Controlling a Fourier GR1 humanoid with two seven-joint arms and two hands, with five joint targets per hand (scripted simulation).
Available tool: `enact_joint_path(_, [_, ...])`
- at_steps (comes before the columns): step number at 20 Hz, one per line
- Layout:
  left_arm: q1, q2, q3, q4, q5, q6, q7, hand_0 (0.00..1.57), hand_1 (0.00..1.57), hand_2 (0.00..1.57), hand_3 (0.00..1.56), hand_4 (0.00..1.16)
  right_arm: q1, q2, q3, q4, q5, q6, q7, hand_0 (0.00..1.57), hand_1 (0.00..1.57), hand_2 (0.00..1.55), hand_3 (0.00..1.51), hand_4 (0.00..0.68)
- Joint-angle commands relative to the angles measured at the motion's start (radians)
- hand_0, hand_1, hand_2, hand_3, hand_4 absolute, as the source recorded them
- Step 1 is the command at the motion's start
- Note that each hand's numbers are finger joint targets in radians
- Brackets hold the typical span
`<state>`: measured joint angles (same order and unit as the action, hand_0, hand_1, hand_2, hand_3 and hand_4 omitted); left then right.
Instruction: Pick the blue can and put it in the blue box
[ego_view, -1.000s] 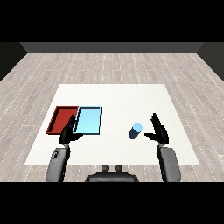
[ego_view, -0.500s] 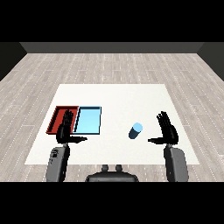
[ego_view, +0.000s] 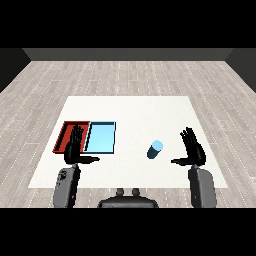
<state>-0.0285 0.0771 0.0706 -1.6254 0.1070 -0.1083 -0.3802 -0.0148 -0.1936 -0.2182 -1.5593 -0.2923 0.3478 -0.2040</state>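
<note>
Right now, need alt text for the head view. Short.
A blue can stands on a white table, held by neither hand; the open right hand is just to its right, apart from it. The open left hand hovers over the near edge of a red tray, beside a light blue tray.

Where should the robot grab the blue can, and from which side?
Probably round its middle, coming from the can's right. The blue can stands apart from everything on the white table, so its round side is free all round. The right hand is open just to its right, thumb pointing toward it.
</note>
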Motion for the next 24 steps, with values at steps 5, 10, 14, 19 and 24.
enact_joint_path(5, [0.040, -0.011, -0.015, -0.131, 0.004, 0.021, 0.074, 0.00, 0.00, 0.00, 0.00, 0.00, 0.061, 0.034, 0.022, -0.090, -0.041, 0.017, 0.069, 0.00, 0.00, 0.00, 0.00, 0.000])
enact_joint_path(10, [0.063, -0.015, -0.002, -0.039, 0.020, -0.024, -0.019, 0.00, 0.00, 0.00, 0.00, 0.00, 0.008, 0.099, 0.060, -0.022, 0.006, -0.032, 0.021, 0.00, 0.00, 0.00, 0.00, 0.000])
enact_joint_path(14, [0.000, -0.030, -0.001, 0.045, -0.017, 0.012, -0.059, 0.00, 0.00, 0.00, 0.00, 0.00, -0.120, 0.081, 0.018, 0.128, -0.044, -0.036, 0.047, 0.00, 0.00, 0.00, 0.00, 0.000])
enact_joint_path(19, [0.023, 0.009, 0.038, -0.018, 0.018, -0.008, -0.006, 0.00, 0.00, 0.00, 0.00, 0.00, -0.052, 0.127, 0.070, 0.123, -0.005, -0.046, -0.004, 0.00, 0.00, 0.00, 0.00, 0.000])
enact_joint_path(24, [0.046, 0.004, 0.028, -0.057, 0.040, -0.032, -0.005, 0.00, 0.00, 0.00, 0.00, 0.00, 0.052, 0.175, 0.111, 0.128, 0.032, -0.052, -0.069, 0.00, 0.00, 0.00, 0.00, 0.000])
